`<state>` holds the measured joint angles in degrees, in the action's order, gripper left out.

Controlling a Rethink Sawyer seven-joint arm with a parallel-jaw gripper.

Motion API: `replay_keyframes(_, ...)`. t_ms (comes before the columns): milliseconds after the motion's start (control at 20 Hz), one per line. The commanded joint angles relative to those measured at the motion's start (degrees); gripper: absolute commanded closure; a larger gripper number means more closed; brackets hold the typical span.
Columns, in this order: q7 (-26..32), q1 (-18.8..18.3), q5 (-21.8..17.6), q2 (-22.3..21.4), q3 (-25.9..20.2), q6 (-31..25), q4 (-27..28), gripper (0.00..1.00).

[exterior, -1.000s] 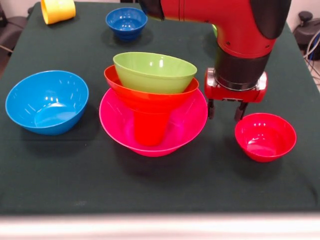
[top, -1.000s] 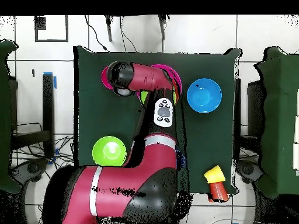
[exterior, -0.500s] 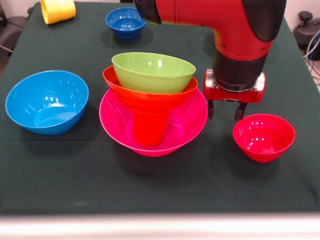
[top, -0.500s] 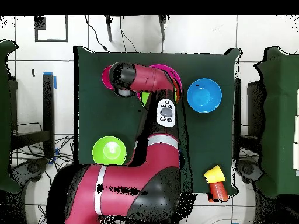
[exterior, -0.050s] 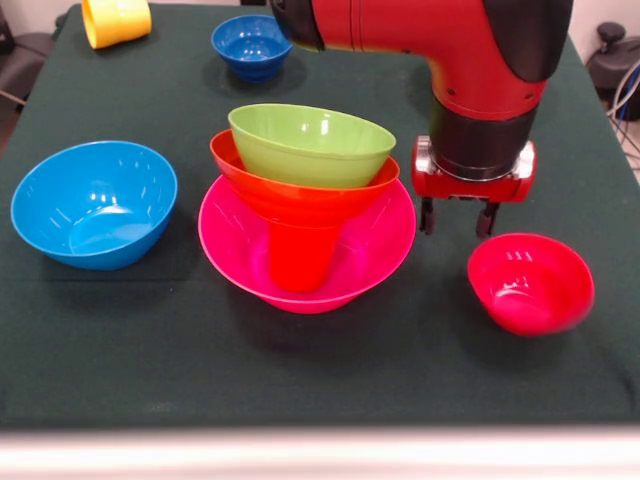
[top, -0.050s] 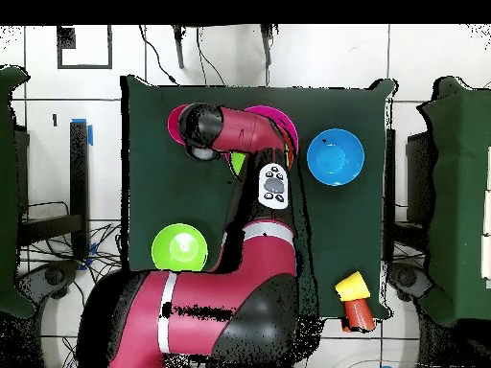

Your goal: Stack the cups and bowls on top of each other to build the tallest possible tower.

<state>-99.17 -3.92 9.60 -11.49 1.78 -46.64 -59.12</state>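
Tool: the tool (exterior, -0.050s: pixel 457 217) hangs just behind the small red bowl (exterior, -0.050s: pixel 530 284), its two dark tips apart with nothing between them; it grips nothing.
Change: against the picture half a second back, the small red bowl has tipped, its mouth now leaning toward the camera, and it has slid a little toward the table's (exterior, -0.050s: pixel 150 370) near edge; the tool sits slightly higher and further right than it did.
Meaning: I judge the tips nudged the bowl's far rim rather than straddling it, so the pick-up is not yet made and the bowl sits less squarely than it did.
Tower: the pink bowl (exterior, -0.050s: pixel 236 252) is the base, a red cup (exterior, -0.050s: pixel 300 257) stands in it, the orange bowl (exterior, -0.050s: pixel 300 200) rests on the cup, and a lime green bowl (exterior, -0.050s: pixel 310 145) nests on top; it looks unmoved across the three pictures.
Loose pieces: the light blue bowl (exterior, -0.050s: pixel 93 203) left of the tower, the small dark blue bowl (exterior, -0.050s: pixel 252 45) and a yellow cup (exterior, -0.050s: pixel 116 20) at the far side, a second lime green bowl (top, -0.050s: pixel 179 247) seen from overhead.
Next: the tool likely needs to realign over one wall of the tilted red bowl before closing.
Risk: another push could roll the bowl further off.
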Motion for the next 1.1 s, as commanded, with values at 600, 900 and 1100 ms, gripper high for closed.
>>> replay_keyframes(600,-6.1,1.1,2.9,-3.7,-5.9,-4.4,-2.1,0.00)
replay_keyframes(900,-7.0,1.4,3.9,-1.3,-5.9,-3.7,1.6,0.00)
replay_keyframes(1100,-7.7,1.8,4.4,0.0,-5.5,-2.6,3.0,0.00)
